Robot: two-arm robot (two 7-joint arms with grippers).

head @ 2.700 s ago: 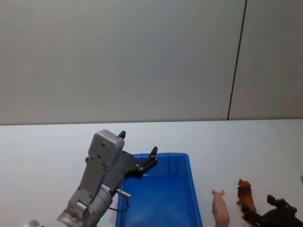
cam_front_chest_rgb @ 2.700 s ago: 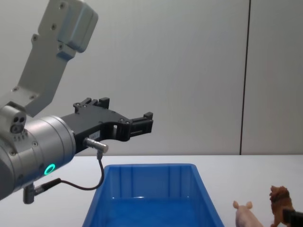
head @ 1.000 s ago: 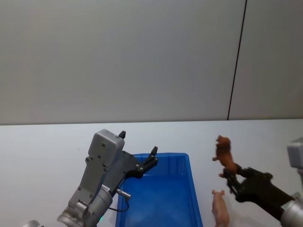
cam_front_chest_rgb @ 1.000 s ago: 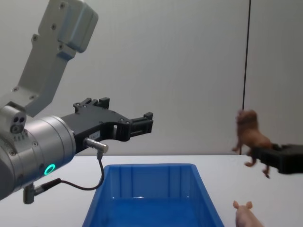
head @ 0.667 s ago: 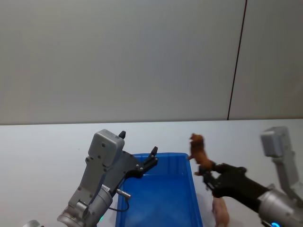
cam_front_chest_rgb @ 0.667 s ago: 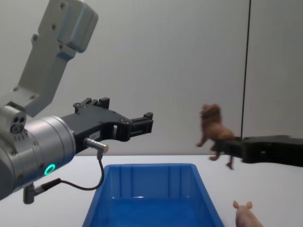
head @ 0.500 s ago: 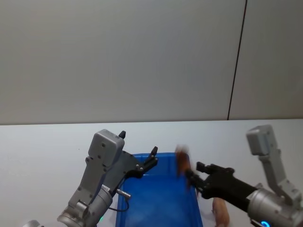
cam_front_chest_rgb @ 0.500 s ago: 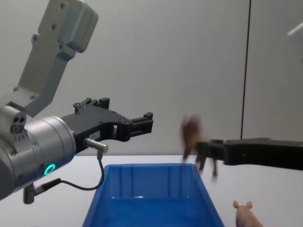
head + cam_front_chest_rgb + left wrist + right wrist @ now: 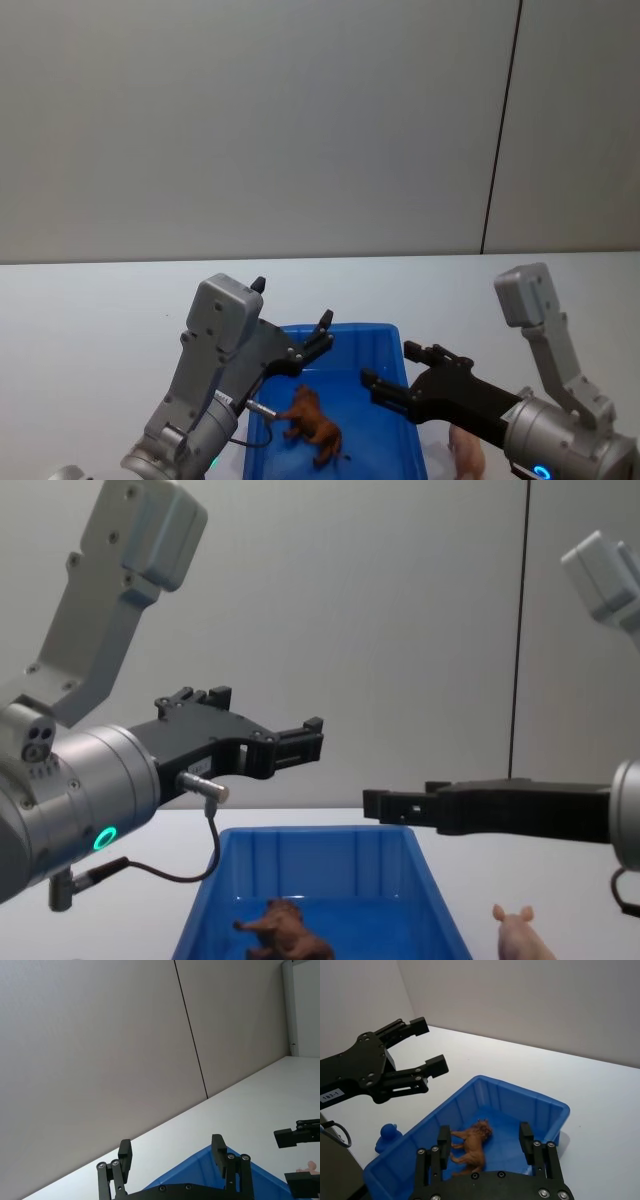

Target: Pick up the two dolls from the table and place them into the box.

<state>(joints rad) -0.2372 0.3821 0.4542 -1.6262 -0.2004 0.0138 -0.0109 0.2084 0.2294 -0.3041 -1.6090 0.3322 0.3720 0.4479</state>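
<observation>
right gripper [image 9: 389,366] above large bright-blue open plastic bin [image 9: 345,328], jaws wide, empty | shaggy brown lion-like figurine [image 9: 313,425] on bin floor, apparently on its side | pale pink pig figurine [image 9: 520,938] on white tabletop [image 9: 100,310] beside bin's right wall | left gripper [image 9: 171,1144] raised, jaws spread, empty

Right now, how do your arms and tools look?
The left tool and right tool are black, each with two flat fingers, on silver-grey arms with boxy grey housings. A thin black cable and a green ring light mark the left wrist, a blue light the right.
</observation>
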